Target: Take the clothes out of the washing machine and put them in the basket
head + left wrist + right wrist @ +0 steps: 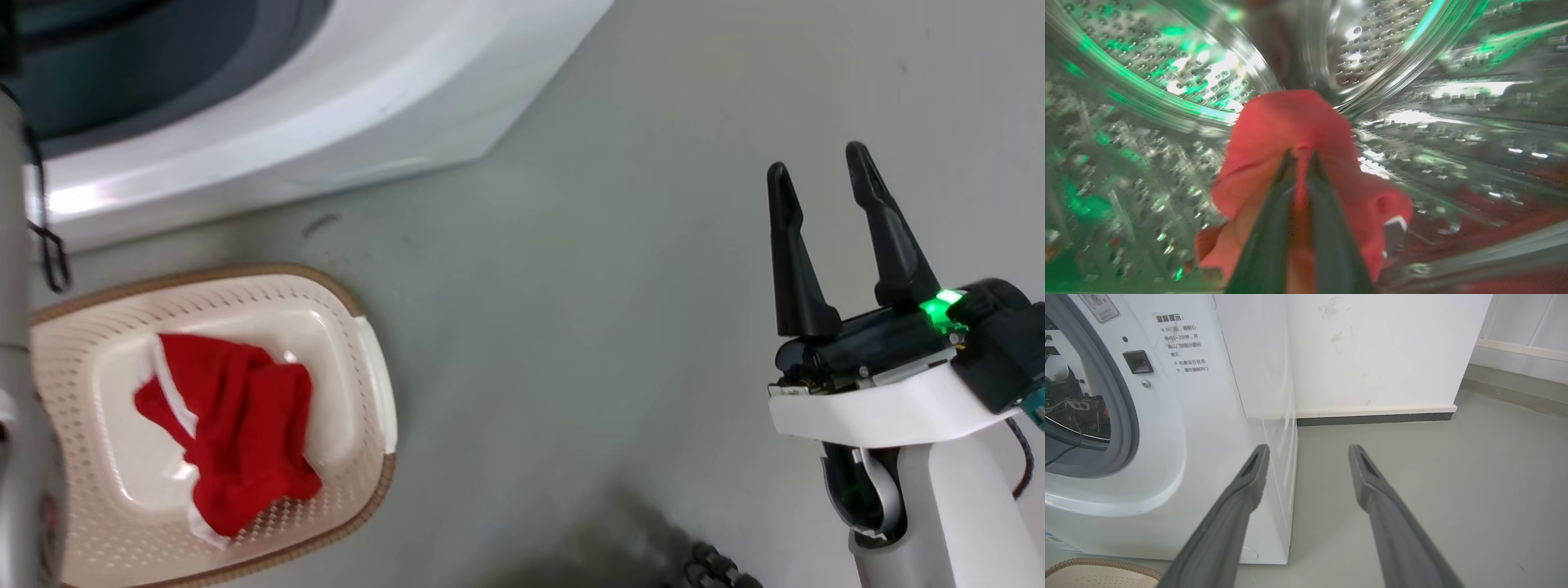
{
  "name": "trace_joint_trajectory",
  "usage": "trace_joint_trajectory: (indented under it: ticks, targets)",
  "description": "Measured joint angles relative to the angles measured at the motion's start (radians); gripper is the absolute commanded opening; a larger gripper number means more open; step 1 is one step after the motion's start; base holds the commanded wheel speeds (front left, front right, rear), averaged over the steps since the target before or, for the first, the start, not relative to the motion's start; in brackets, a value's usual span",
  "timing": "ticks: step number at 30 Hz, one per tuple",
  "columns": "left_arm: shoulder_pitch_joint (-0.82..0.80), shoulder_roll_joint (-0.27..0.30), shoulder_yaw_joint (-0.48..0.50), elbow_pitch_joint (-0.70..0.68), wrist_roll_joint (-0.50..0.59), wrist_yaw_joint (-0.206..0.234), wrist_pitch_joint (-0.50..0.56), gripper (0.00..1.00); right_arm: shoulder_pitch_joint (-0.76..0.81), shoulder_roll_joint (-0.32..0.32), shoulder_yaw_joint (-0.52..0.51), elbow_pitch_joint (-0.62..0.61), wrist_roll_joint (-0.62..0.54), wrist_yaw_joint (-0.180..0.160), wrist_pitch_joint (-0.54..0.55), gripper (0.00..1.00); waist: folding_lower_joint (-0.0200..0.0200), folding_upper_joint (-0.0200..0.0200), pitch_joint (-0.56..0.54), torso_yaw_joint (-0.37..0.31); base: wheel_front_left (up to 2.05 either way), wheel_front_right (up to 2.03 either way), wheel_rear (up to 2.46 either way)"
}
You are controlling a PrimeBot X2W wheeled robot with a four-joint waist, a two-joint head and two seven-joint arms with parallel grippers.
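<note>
Left gripper (1300,154) inside the steel drum (1180,77), fingers pinched on a bunched fold of a red garment (1290,118); view is blurred, so bite depth unclear. Fabric looks soft, light and limp, likely to trail, so a thick gathered fold is the best hold. Another red piece (229,425) lies in the basket (363,322); right gripper (818,159) spread wide, empty, above the floor (571,327).

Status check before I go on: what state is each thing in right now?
Left gripper, shut on red garment inside the drum.
Right gripper, open, empty.
Basket, upright, holding a second garment, crumpled.
Washing machine, front opening uncovered.
</note>
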Motion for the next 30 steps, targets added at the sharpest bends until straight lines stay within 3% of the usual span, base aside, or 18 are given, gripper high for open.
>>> trace_joint_trajectory:
  ticks: [9, 18, 30]
  targets:
    - [0.208, -0.07, 0.029, 0.098, -0.075, -0.025, -0.293, 0.0, 0.069, 0.001, -0.027, 0.056, -0.058, 0.0, 0.0, 1.0, -0.0001, 0.0, -0.186, 0.052, 0.0, 0.0, 0.0]
    - [0.421, -0.133, 0.072, 0.132, -0.147, -0.072, -0.365, 0.0, 0.148, 0.001, -0.054, 0.062, -0.087, 0.0, 0.044, 1.0, -0.0003, 0.0, -0.384, 0.107, 0.0, 0.0, 0.0]
    - [0.72, -0.186, 0.108, -0.234, -0.136, -0.097, -0.367, 0.0, 0.23, 0.0, -0.085, 0.01, -0.097, 0.0, 0.094, 1.0, -0.0004, 0.0, -0.563, 0.186, 0.0, 0.0, 0.0]
